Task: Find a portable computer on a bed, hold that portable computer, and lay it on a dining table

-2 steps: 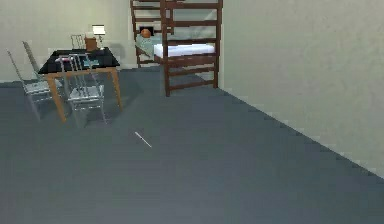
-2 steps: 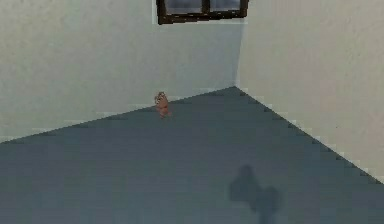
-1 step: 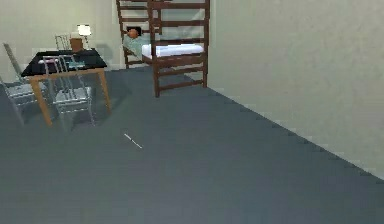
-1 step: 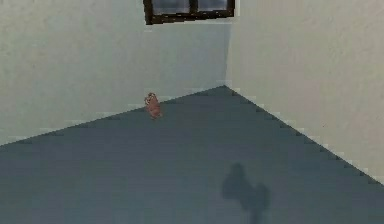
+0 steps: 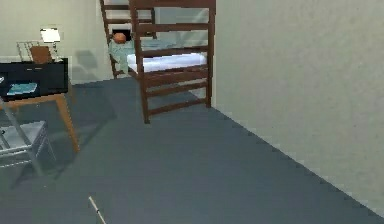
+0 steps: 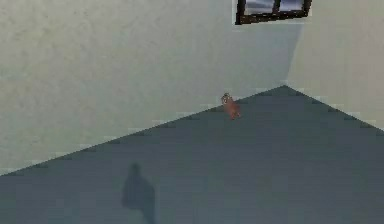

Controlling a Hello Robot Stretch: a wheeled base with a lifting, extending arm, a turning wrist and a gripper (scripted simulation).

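Heading to twelve o'clock looks right: the bed point(image 5: 170, 62) stands there, too far to tell if the computer lies on it. How the jaws stand, I cannot tell.

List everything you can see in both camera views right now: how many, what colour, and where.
bunk bed: one, dark brown frame with pale mattress, forward view's top middle, near the far wall
round orange thing: one, orange, on the lower bunk's far end; too small to name
desk: one, dark top on brown wooden legs, forward view's left
lamp: one, white, at the desk's back
boxy thing: one, brown, below the lamp on the desk
chair: one, grey, forward view's lower left, in front of the desk
thin stick: one, pale, on the floor at the forward view's bottom
window: one, dark frame, arm side view's top right
small thing: one, brownish, on the floor by the wall
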